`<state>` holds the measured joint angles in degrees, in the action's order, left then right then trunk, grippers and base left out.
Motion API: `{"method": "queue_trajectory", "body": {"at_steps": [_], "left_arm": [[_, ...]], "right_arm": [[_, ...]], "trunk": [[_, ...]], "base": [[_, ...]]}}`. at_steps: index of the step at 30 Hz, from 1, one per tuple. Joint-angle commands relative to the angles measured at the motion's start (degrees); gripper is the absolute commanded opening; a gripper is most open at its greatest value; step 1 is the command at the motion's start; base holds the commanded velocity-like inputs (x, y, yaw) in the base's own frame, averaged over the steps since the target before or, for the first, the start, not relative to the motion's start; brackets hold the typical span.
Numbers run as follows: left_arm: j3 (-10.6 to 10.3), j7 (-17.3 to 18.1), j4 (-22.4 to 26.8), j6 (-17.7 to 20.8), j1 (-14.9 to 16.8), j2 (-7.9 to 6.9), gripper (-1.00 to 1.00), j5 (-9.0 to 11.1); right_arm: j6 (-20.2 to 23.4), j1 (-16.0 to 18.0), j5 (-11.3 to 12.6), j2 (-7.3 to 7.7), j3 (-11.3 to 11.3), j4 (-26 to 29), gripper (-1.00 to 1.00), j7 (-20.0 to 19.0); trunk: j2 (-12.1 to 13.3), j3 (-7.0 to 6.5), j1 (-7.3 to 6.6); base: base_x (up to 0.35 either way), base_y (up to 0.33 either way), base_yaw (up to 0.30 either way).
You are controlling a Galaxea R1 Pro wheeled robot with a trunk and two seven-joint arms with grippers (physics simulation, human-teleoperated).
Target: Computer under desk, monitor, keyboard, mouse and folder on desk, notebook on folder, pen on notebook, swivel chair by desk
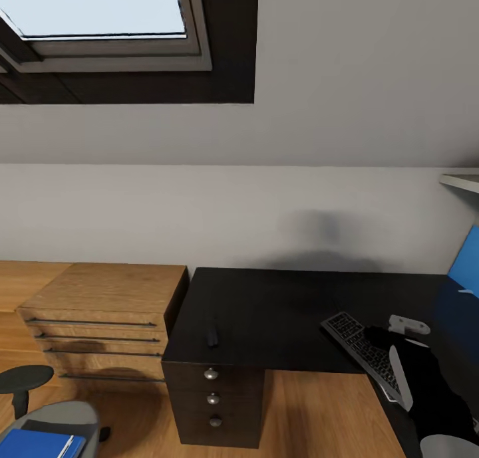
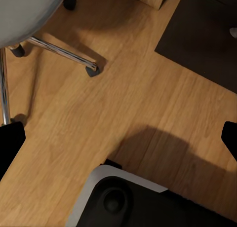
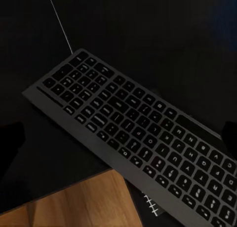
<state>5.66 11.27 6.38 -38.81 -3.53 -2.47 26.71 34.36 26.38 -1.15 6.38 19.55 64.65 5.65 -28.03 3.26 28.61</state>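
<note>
- Head view: we face a white wall with a skylight at 11 o'clock. The desk [image 1: 279, 305] has a glossy black top and a three-drawer unit with round silver knobs, and a light wooden chest of drawers [image 1: 106, 318] stands just beside it at 9 o'clock. The mouse [image 1: 213, 337] lies on the desk above the drawers. The keyboard [image 1: 366, 355] lies at 4 o'clock, angled, with our right arm [image 1: 426, 391] over its near end. The swivel chair [image 1: 40, 421] sits at 7 o'clock with the folder [image 1: 33, 443] on its seat.
- Left wrist view: we see the wooden floor [image 2: 118, 98], the chair's chrome legs and casters, and the left gripper [image 2: 118, 138] with its dark fingertips [image 2: 10, 143] spread wide, holding nothing.
- Right wrist view: the keyboard fills the middle, resting on the black desk top, one long edge crossing the desk's inner corner by the floor. The right gripper [image 3: 121, 143] has its fingertips [image 3: 10, 143] apart on either side of the keyboard; we cannot tell whether they touch it.
</note>
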Motion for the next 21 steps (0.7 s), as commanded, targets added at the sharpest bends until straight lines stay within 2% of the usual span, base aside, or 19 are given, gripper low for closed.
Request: {"method": "queue_trajectory", "body": {"at_steps": [1, 8, 21], "left_arm": [[0.5, 0.6, 0.1, 0.1, 0.0, 0.01, 1.00, 0.2], [0.5, 0.6, 0.0, 0.1, 0.0, 0.01, 1.00, 0.2], [0.5, 0.6, 0.0, 0.1, 0.0, 0.00, 1.00, 0.2]], "right_arm": [[0.2, 0.0, -0.1, -0.02, 0.0, 0.1, 1.00, 0.1], [-0.2, 0.0, 0.1, -0.23, 0.3, 0.0, 1.00, 0.2], [-0.3, 0.0, 1.8, -0.31, 0.5, 0.0, 1.00, 0.2]], "trunk": [[-0.1, 0.10, 0.03], [-0.1, 0.10, 0.03], [-0.1, 0.10, 0.03]], "base": [[0.020, -0.002, 0.000], [0.006, -0.001, -0.046], [0.001, 0.000, -0.234]]}}
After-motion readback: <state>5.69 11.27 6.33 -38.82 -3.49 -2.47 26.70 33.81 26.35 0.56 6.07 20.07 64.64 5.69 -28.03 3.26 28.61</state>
